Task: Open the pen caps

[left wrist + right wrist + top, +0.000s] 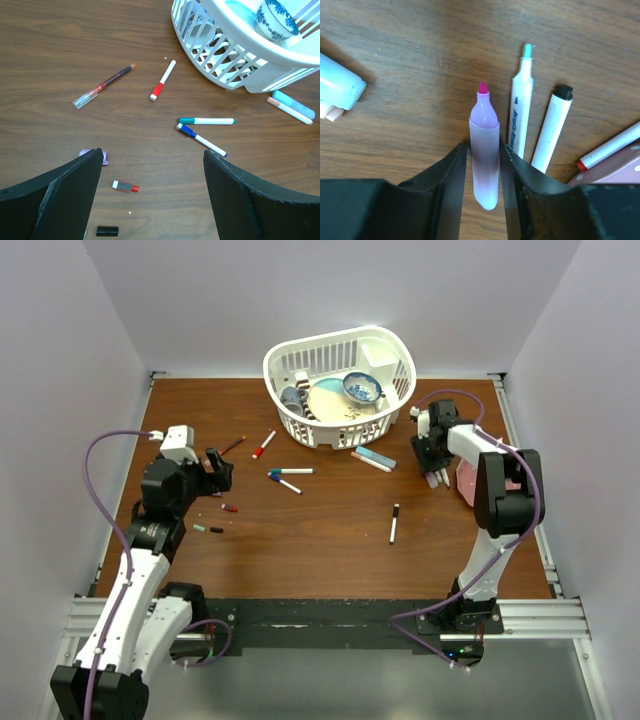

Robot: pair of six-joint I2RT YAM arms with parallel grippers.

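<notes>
My left gripper (152, 152) is open and empty above the table's left side (218, 472). Below it lie loose caps: a red cap (125, 186), a black cap (107, 231) and a light purple cap (103, 157) half hidden by a finger. Ahead lie a red-capped marker (162, 81), a teal-capped marker (206, 121) and a blue-capped marker (201, 140). My right gripper (483, 147) is opening around an uncapped pink marker (484, 125) low over the table, at the right (432, 465). Beside it lie an uncapped teal marker (521, 115) and an uncapped black marker (552, 127).
A white basket (392, 355) with dishes stands at the back middle. A light blue marker (376, 456) lies in front of it. A black-capped marker (394, 523) lies mid-table. A clear red pen (104, 86) lies far left. A pink object (620, 170) lies right of my right gripper.
</notes>
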